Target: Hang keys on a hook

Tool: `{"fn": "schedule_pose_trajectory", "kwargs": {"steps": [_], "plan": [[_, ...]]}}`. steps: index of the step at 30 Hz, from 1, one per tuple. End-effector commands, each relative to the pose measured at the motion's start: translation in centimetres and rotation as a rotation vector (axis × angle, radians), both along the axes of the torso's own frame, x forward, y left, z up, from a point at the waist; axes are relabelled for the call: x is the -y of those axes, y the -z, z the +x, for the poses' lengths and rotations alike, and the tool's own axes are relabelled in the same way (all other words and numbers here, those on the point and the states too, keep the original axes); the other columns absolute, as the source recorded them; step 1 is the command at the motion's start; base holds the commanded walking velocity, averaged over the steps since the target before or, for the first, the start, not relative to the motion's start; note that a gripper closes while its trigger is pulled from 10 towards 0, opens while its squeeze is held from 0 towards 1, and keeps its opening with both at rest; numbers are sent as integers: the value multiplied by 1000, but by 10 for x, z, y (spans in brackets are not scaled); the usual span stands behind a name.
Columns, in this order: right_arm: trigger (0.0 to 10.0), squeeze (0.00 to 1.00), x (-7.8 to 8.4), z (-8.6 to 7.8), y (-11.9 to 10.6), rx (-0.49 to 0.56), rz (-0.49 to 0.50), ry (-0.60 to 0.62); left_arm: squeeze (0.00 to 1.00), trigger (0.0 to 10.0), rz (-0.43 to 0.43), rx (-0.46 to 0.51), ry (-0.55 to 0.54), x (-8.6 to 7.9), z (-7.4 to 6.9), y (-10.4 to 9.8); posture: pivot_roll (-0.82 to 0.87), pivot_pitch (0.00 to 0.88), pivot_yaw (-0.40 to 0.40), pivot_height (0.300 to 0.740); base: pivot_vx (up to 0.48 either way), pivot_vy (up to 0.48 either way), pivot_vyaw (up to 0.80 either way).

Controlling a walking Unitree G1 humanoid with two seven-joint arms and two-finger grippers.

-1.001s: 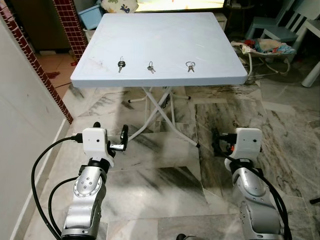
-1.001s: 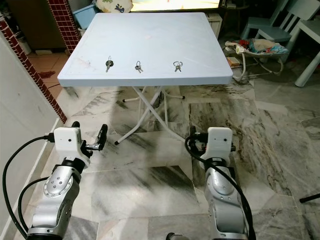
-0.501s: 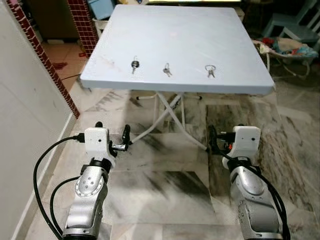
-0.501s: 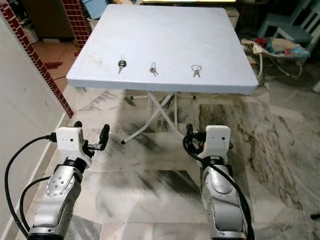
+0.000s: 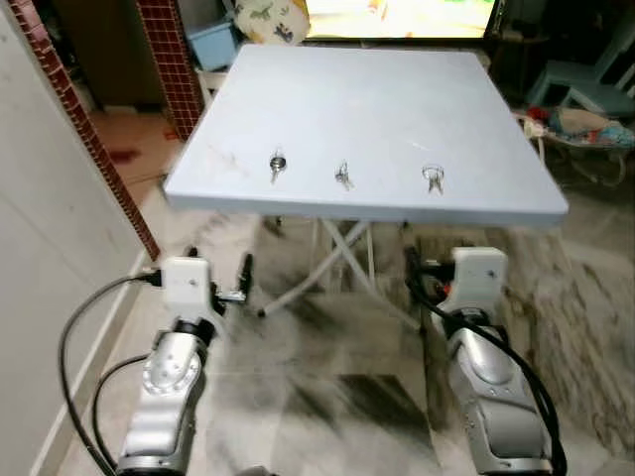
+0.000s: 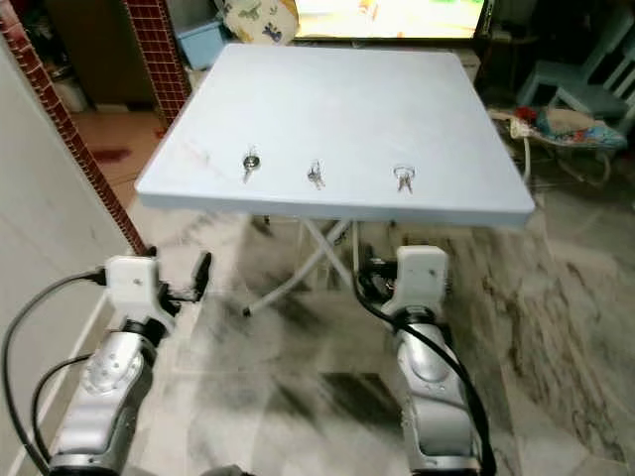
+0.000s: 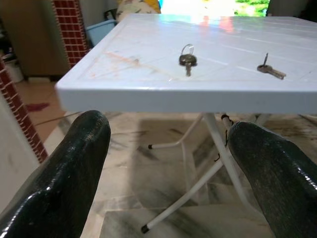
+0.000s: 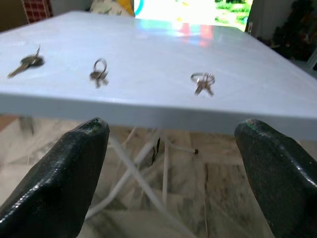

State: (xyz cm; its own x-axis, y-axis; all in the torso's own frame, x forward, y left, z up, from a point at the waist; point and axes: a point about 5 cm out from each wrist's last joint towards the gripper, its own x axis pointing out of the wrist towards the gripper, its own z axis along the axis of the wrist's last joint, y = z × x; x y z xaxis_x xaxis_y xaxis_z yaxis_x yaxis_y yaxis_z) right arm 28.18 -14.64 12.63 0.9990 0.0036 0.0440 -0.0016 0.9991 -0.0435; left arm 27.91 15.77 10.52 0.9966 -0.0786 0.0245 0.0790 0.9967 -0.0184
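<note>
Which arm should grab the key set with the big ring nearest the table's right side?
Right, probably. The ringed keys lie almost straight ahead of the right gripper, which is open; the left gripper sits farther off.

A big white table [image 5: 377, 109] stands on crossed legs over a grey marble floor [image 5: 357, 377]. A red brick post [image 5: 164, 59] and a pale wall [image 5: 50, 258] stand to the left (bright light shines behind the table). A blue chair [image 5: 585, 79] sits far right.
</note>
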Motion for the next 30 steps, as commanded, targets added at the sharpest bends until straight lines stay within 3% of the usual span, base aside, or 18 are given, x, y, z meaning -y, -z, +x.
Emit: {"fn": "schedule_pose_trajectory", "kwargs": {"steps": [1, 3, 12, 24, 30], "plan": [[10000, 0, 6, 0, -4, 22, -3, 12, 0, 10000, -12, 9, 19, 7, 0, -2, -51, 124, 17, 740, 420, 0, 0], [10000, 0, 3, 0, -8, 41, -32, -19, 0, 10000, 16, 29, 25, 8, 1, -5, -49, 122, 18, 740, 405, 0, 0], [10000, 0, -11, -1, -11, 56, -71, -102, 0, 10000, 3, 37, 33, 8, 3, -8, -52, 115, 21, 740, 392, 0, 0], [10000, 0, -20, -4, -8, 39, -58, -174, 0, 10000, 8, 29, 24, 8, 4, -7, -52, 118, 26, 740, 409, 0, 0], [10000, 0, -22, -4, -7, 34, -53, -183, 0, 10000, 2, 17, -32, 4, 6, -5, -54, 119, 26, 740, 44, 0, 0]]}}
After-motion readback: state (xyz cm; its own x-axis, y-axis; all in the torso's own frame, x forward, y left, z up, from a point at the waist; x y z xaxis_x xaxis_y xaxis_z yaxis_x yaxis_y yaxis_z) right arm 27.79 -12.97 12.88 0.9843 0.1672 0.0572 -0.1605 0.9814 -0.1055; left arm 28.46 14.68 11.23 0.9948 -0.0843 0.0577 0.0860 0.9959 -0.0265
